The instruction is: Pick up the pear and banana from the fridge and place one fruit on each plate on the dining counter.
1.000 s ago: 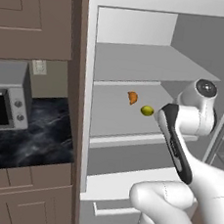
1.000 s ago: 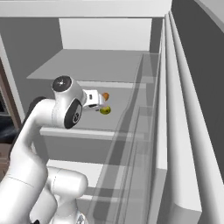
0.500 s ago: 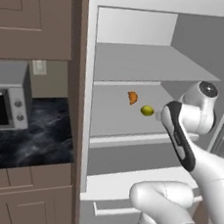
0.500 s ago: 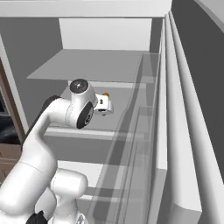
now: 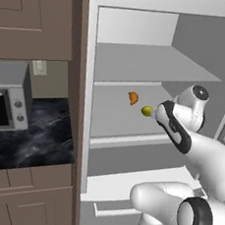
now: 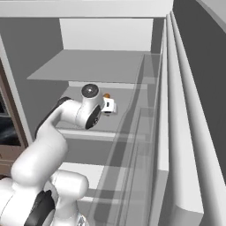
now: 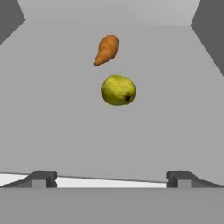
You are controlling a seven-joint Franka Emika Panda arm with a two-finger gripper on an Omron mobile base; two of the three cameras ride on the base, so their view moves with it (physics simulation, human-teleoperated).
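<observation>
The pear (image 7: 118, 90) sits mid-shelf in the fridge (image 5: 140, 63), straight ahead of the gripper (image 7: 111, 178), which hangs at the shelf's front edge with jaws spread wide and empty. A croissant lies just behind the pear, toward the back wall.

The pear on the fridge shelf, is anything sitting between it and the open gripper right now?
Nothing visible does. In the hand view the pear lies straight ahead of the open gripper, with bare shelf between them. The small orange item sits beyond the pear, apart from it.
</observation>
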